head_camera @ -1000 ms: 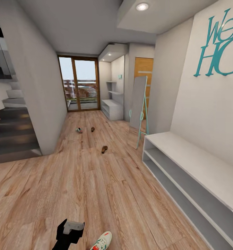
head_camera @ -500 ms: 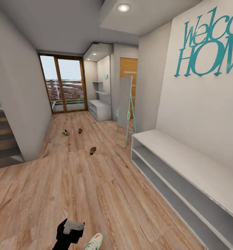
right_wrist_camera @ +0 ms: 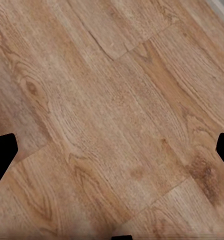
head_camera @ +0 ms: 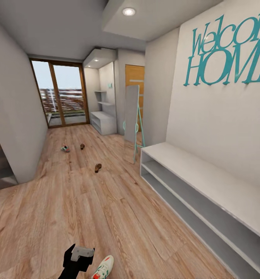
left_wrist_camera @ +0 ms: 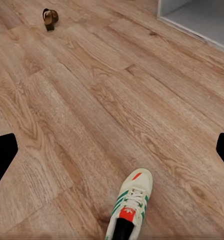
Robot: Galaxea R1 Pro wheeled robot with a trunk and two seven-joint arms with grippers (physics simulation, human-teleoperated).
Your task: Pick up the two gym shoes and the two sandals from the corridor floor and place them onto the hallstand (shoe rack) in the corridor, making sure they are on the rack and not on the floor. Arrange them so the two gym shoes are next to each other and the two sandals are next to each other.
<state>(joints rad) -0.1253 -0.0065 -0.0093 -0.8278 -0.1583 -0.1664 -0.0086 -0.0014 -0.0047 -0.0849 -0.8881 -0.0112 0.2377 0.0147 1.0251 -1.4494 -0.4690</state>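
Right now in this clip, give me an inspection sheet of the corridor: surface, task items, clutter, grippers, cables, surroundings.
Surface: wood-plank floor, bare planks between the shoes.
Job's things: near gym shoe on the floor by the left arm; far gym shoe and two sandals lie down the corridor; shoe rack holds none.
Clutter: nothing seen.
Grippers: left gripper open above the near shoe, right gripper open over floor.
Cables: nothing seen.
Surroundings: standing mirror, glass door, teal wall lettering.
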